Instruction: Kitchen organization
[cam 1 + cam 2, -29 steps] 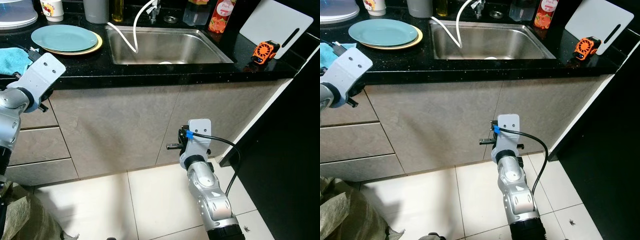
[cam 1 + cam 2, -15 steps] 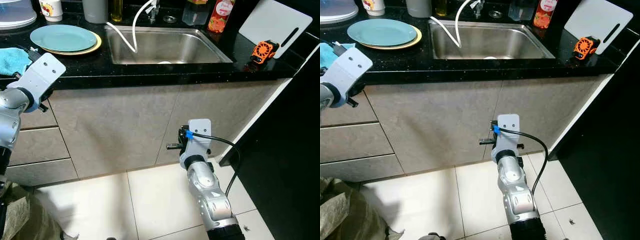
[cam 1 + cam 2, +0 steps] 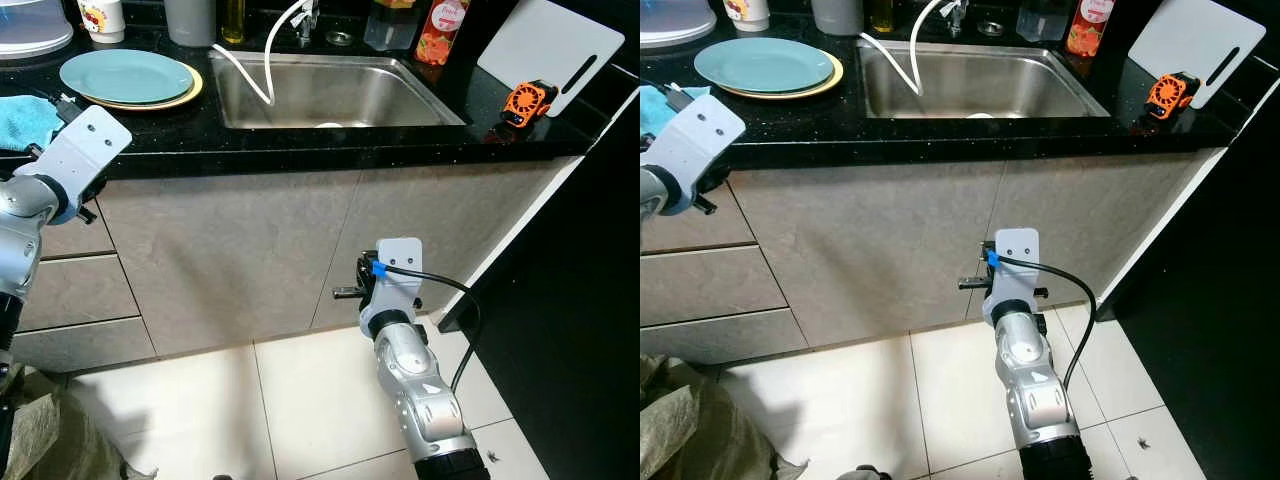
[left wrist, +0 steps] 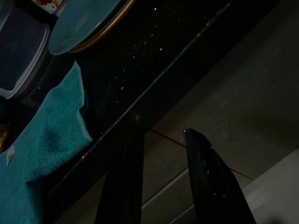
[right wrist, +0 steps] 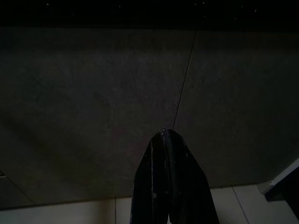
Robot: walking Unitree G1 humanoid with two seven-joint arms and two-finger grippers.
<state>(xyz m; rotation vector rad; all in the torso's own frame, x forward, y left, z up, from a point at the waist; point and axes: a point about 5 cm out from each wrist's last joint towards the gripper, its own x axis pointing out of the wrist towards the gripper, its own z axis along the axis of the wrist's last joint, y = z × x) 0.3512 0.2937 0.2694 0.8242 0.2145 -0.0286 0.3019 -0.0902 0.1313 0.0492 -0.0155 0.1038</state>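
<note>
From my seat the teal cloth (image 3: 22,118) lies at the left end of the black table (image 3: 300,148), just beside the stacked teal plate (image 3: 127,75), and it looks the likeliest thing for me to tidy, though the task names nothing in particular. My left gripper (image 4: 161,179) hangs at the table's front edge right next to that cloth, its fingers (image 4: 205,172) apart with nothing between them. Since half a second ago nothing has shifted: the plate, the steel sink (image 3: 330,92) with its white hose (image 3: 262,60), the red bottle (image 3: 443,32), the orange gadget (image 3: 527,102) and the white cutting board (image 3: 550,45) all sit where they were, and neither arm has moved. I read that as a pause before a reach, so no part of the tidying looks begun. My right gripper (image 5: 170,140) hangs low before the grey cabinet front (image 3: 940,240), its fingers pressed together and empty.
</note>
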